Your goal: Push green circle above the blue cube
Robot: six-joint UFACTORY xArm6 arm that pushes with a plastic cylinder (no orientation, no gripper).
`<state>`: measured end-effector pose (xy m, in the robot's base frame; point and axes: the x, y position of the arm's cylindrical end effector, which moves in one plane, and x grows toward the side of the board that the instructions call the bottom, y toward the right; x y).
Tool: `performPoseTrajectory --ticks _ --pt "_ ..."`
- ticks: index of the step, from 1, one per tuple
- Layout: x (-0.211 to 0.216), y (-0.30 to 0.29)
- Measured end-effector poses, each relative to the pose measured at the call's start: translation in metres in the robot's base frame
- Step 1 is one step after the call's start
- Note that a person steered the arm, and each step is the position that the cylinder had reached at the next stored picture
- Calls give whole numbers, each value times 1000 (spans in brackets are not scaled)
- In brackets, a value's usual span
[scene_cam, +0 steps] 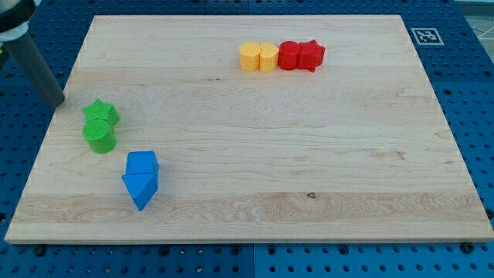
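Note:
The green circle [99,136] lies near the board's left edge, touching a green star-like block [102,113] just above it. The blue cube [143,164] sits below and to the right of the green circle, with a blue triangular block [140,188] touching its lower side. My tip [60,101] is at the board's left edge, to the upper left of the green blocks and apart from them. The rod slants up to the view's top left corner.
Near the view's top centre stands a row of four touching blocks: an orange-yellow block [249,56], a yellow block [268,56], a red cylinder [289,55] and a red star [311,55]. The wooden board [309,154] lies on a blue pegboard table.

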<state>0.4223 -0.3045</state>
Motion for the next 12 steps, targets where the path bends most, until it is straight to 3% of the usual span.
performPoseTrajectory --ticks 2,5,7,9,12 --pt "27 6" --pt "62 62" --pt "62 92" --pt "50 76" --pt "45 121"
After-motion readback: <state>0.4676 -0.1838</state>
